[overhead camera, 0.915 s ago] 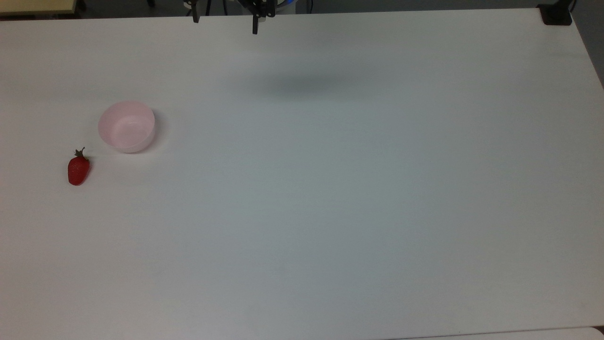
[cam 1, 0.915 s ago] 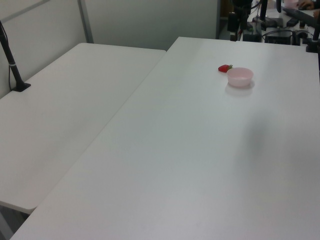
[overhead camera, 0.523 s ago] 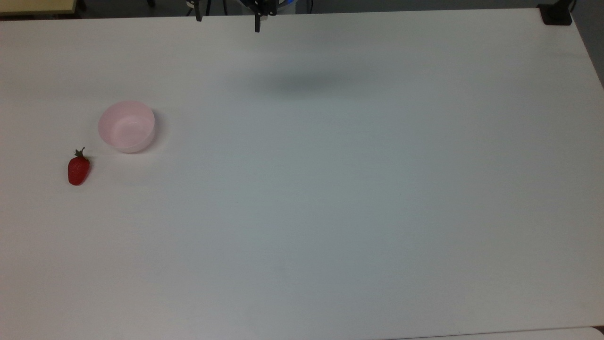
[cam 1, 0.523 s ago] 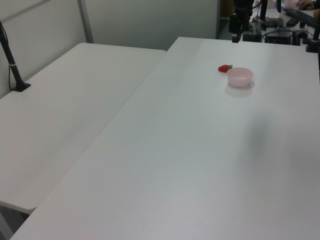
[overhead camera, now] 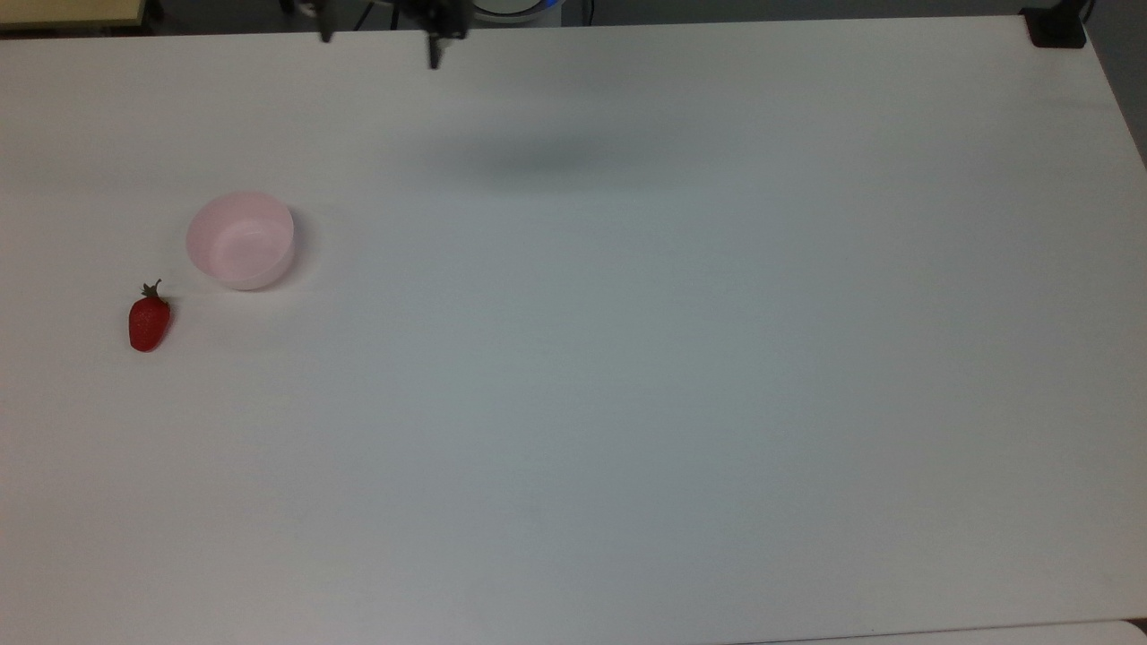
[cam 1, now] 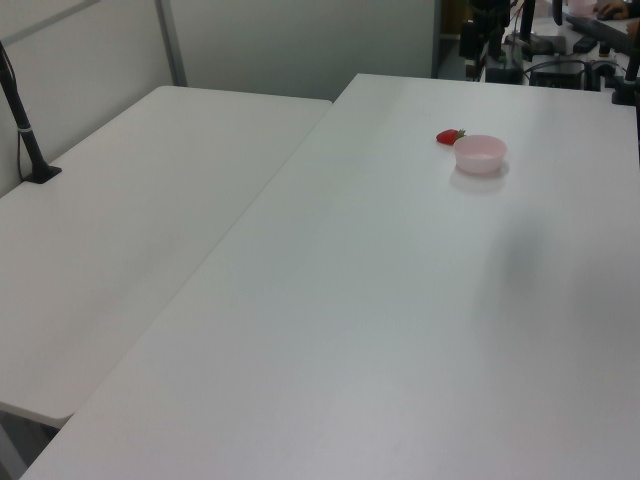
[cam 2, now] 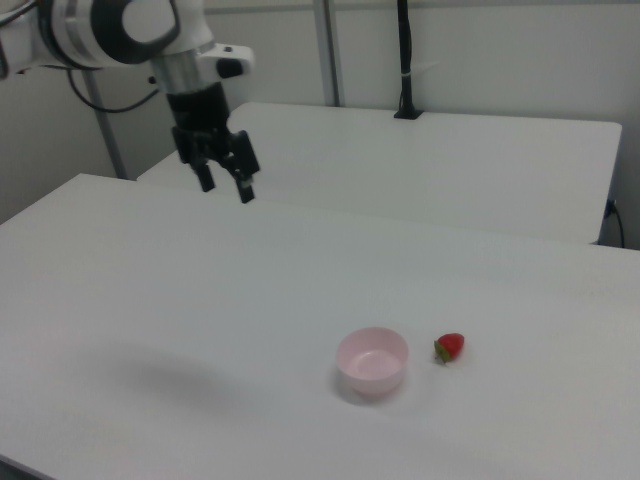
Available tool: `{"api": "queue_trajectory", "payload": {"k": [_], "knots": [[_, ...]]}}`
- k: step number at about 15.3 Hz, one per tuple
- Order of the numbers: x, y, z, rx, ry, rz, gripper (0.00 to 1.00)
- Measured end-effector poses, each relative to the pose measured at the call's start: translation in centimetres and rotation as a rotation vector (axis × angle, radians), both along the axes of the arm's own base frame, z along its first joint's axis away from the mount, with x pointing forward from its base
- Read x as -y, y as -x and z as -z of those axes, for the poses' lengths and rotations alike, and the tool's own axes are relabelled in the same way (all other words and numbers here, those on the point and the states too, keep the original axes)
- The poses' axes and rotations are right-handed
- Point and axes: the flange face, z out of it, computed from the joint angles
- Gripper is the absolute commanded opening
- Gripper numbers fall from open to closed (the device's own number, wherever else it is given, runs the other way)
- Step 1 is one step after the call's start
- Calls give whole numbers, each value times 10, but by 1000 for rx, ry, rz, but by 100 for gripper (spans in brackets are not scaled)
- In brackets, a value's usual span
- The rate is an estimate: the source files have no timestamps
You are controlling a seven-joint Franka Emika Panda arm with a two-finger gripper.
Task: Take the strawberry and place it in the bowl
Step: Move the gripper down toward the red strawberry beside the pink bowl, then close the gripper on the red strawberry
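The approach step is only beginning: the end effector (cam 2: 225, 184) is hanging high above the desk (overhead camera: 627, 358) with its fingers spread wide and nothing between them, well apart from both task things. The strawberry (overhead camera: 149, 321) is lying on its side on the desk, near the top view's left edge, just beside the bowl (overhead camera: 240, 240) but not touching it. The next move is calling for a long traverse over the desk and then a descent onto the fruit. The strawberry is showing a bright red, elongated body with a dark green leafy cap pointing toward the bowl; the bowl is sitting upright, pale pink and empty.
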Motion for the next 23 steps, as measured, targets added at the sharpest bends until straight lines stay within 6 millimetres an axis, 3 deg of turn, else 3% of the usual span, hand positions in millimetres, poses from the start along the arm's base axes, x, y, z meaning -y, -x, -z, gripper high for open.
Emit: {"api": "queue_trajectory", "payload": {"k": [4,9,11,14,17,23], "knots": [[75,-17,27,53,2,112,100],[163,-49,110,95,10,223,100],[188,-59,145,112,15,249,100],[217,-68,181,129,12,283,100],[246,-69,200,157,13,316,98],[266,-79,255,191,28,277,89]]}}
